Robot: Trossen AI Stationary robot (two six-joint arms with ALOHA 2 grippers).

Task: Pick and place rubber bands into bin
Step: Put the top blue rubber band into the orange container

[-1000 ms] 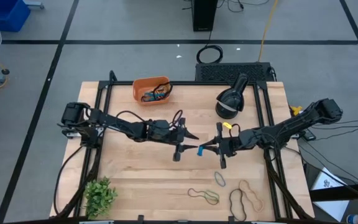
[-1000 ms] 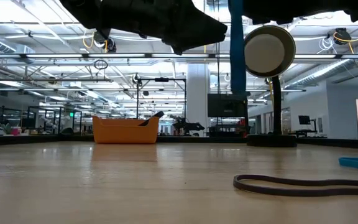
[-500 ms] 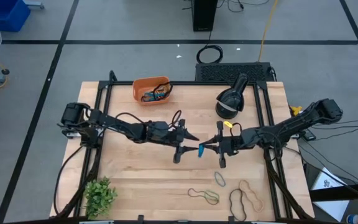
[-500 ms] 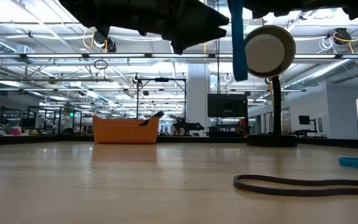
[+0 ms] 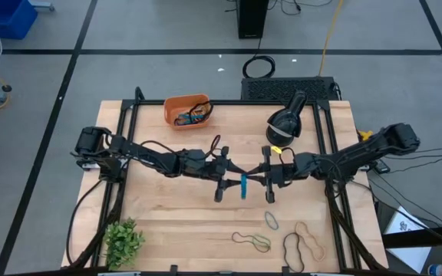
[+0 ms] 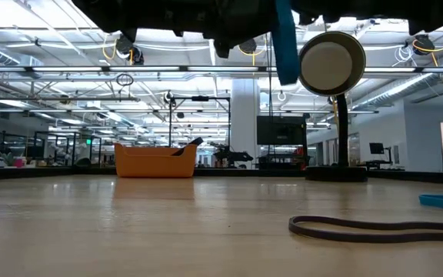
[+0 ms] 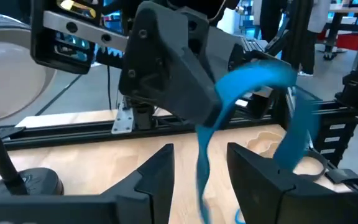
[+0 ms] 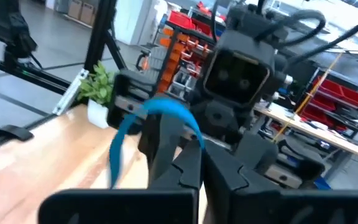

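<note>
A blue rubber band (image 5: 244,186) hangs in the air over the table's middle, between my two grippers. My right gripper (image 5: 253,179) is shut on it. My left gripper (image 7: 199,173) faces it from the table's left, open. One hanging strand (image 7: 201,163) of the band runs down between the left fingers; I cannot tell if they touch it. The orange bin (image 5: 186,110) stands at the far left with rubber bands inside. More rubber bands (image 5: 252,241) lie near the front edge. My right gripper pinches the blue band's upper part (image 7: 224,99) between its two fingers. The fingers come level from the table's right. The rest of the band loops out past the fingertips and hangs slack below them, clear of the table.
A black lamp with a round head (image 5: 285,123) stands at the far right. A small green plant (image 5: 123,241) sits at the near left corner. Black frame rails (image 5: 125,138) run along both table sides. A black band (image 6: 375,225) lies close to the low camera.
My right gripper has gone a little toward the table's left, closer to my left gripper, carrying the blue band. The band has swung with it and now hangs between the left gripper's fingers.
</note>
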